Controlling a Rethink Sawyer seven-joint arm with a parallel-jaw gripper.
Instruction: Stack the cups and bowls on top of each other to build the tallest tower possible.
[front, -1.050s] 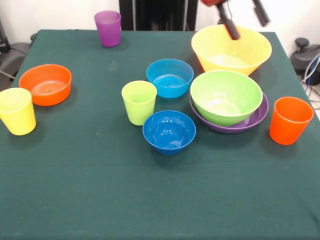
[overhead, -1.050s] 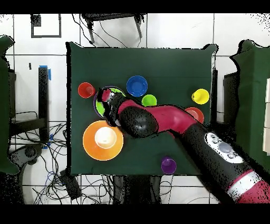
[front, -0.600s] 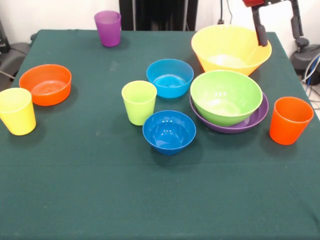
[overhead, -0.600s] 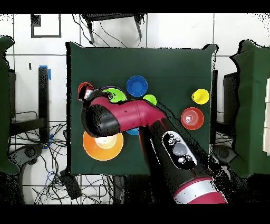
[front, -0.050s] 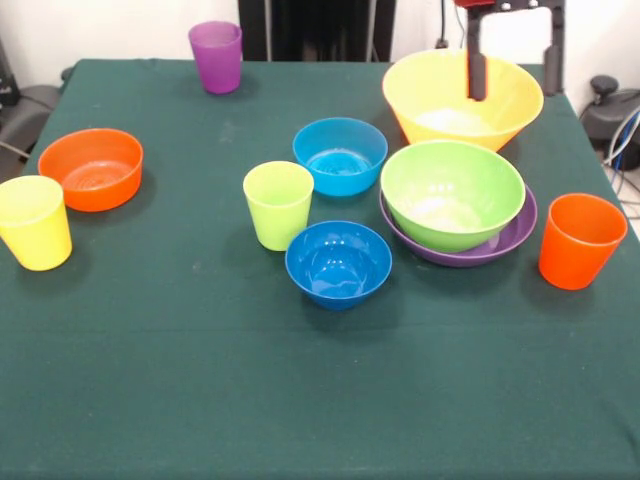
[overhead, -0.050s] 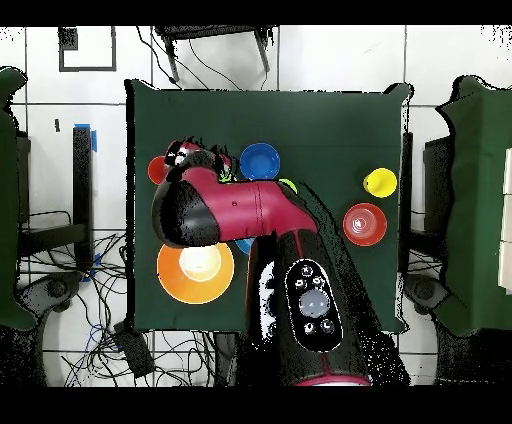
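Two fingers (front, -0.050s: 478, 75) (spread apart) above yellow bowl (front, -0.050s: 440, 108).

A dark green cloth-covered table (front, -0.050s: 150, 400) carries four plastic tumblers, three small bowls, a large yellow bowl (front, -0.050s: 440, 110) upper right, and a purple bowl (front, -0.050s: 510, 238).

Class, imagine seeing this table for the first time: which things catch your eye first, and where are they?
The lime bowl nested in the purple bowl at the right stands out. Behind them, the open hand hangs over the big yellow bowl. The two blue bowls, light and dark, sit mid-table.
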